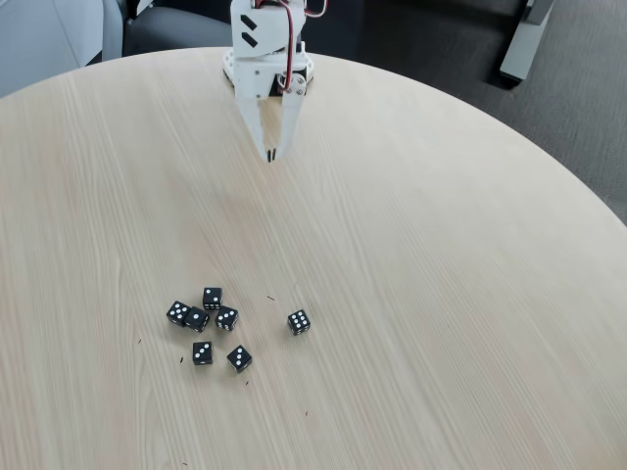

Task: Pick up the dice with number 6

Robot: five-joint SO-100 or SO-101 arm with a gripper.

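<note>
My tool (pixel 271 154) clenched, empty, at far bench (pixel 441 294) edge; six-pip die (pixel 177 312) right of cluster, well apart.

Six dice (pixel 211 328) are clustered on the table (pixel 441 294) at 7 o'clock. One die (pixel 299 322) is set apart at their 3 o'clock. The gripper (pixel 272 154) is placed at 12 o'clock.

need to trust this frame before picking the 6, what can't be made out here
- Pip counts: in the fixed view the dice are too small to read surely; the die to the cluster's right looks the most crowded.
- One die is pressed against its neighbours, its faces partly hidden.
- Arm: cut off by the top edge.
- Gripper: fingertips appear together, too small to confirm.
</note>
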